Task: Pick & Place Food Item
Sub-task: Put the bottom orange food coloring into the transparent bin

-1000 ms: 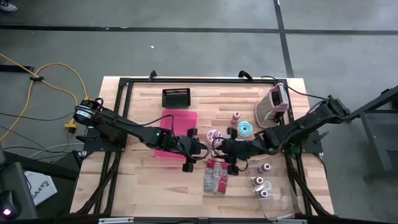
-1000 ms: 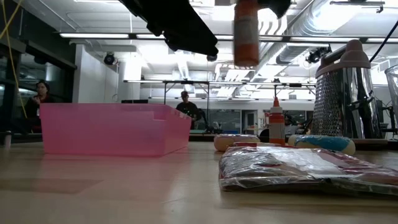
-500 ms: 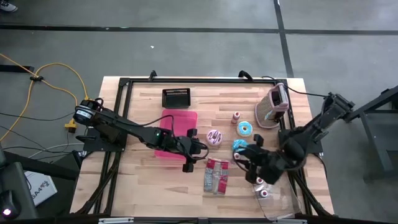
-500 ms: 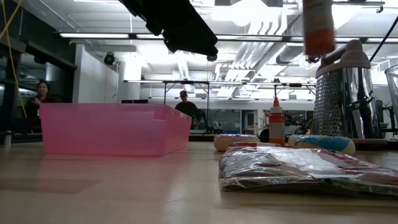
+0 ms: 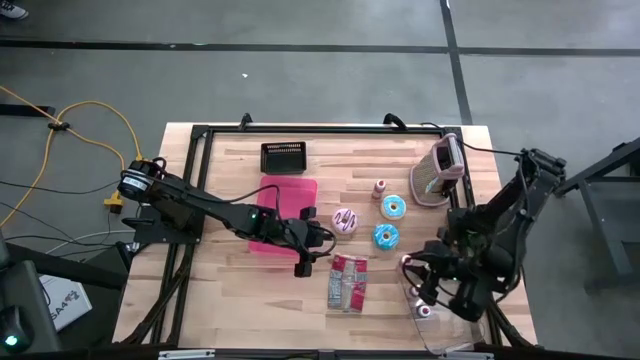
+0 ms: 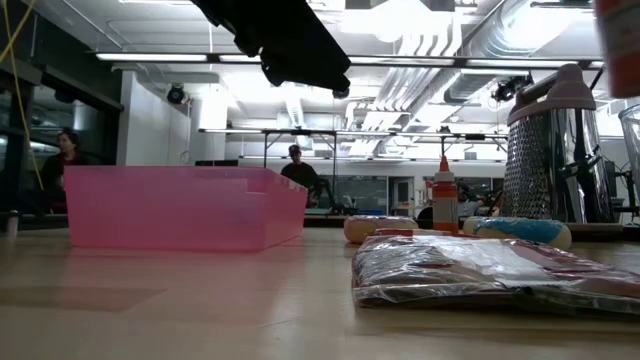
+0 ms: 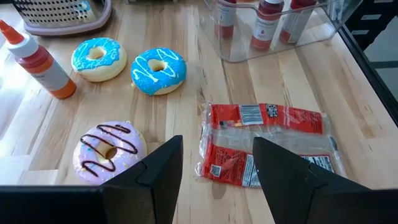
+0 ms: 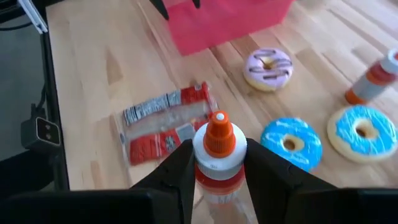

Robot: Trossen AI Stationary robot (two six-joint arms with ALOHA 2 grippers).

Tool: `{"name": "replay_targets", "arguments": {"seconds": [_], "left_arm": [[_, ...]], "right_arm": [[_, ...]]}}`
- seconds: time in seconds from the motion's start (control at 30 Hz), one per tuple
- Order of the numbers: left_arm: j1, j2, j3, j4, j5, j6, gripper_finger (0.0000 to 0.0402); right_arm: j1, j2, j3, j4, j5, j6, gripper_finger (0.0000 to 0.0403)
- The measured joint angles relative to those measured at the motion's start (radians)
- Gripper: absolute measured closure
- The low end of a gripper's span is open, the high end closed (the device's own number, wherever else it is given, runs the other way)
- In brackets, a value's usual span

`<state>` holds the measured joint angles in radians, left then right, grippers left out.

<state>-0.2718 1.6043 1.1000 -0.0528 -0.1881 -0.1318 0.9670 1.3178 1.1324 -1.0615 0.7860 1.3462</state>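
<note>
My right gripper (image 8: 219, 177) is shut on an orange-capped sauce bottle (image 8: 217, 152) and holds it above the far-left corner of the clear container (image 5: 450, 325) at the near right of the table. In the low view only the bottle's orange bottom (image 6: 620, 50) shows at the upper right. My left gripper (image 7: 211, 168) hangs open above the table's middle, over the red snack package (image 7: 264, 143) and the pink-iced donut (image 7: 109, 149). Two blue-iced donuts (image 7: 158, 70) lie flat farther right, beside a standing sauce bottle (image 7: 40, 65). My right gripper pinches the sauce bottle's body just under its white shoulder (image 8: 219, 171) between the two fingers (image 8: 180, 171). The fingers slant downward toward the table's left. The bottle is lifted clear of the table, cap up.
A pink bin (image 5: 283, 215) sits under my left arm, with a black basket (image 5: 283, 156) beyond it. A metal grater (image 5: 440, 170) stands at the far right. More sauce bottles (image 5: 424, 311) stand in the clear container. People show in the room behind the table.
My right gripper has swung with the sauce bottle from the table's middle, beside the donuts, toward the right and near edges, ending over the clear container. Its wrist has rolled on the way. The bottle stays lifted clear. My left gripper has kept its place.
</note>
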Motion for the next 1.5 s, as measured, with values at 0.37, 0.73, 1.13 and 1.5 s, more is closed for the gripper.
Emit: {"name": "replay_targets", "arguments": {"seconds": [0.37, 0.73, 1.13, 1.5], "left_arm": [[0.000, 0.000, 0.000, 0.000, 0.000, -0.023, 0.0215], [0.000, 0.000, 0.000, 0.000, 0.001, -0.026, 0.0215], [0.000, 0.000, 0.000, 0.001, 0.001, -0.026, 0.0215], [0.000, 0.000, 0.000, 0.001, 0.001, -0.026, 0.0215]], "right_arm": [[0.100, 0.029, 0.000, -0.138, 0.005, 0.223, 0.0296], [0.150, 0.175, 0.000, -0.176, 0.007, 0.382, 0.0296], [0.166, 0.323, 0.000, -0.247, 0.016, 0.566, 0.0296], [0.165, 0.336, 0.000, -0.216, 0.015, 0.601, 0.0296]]}}
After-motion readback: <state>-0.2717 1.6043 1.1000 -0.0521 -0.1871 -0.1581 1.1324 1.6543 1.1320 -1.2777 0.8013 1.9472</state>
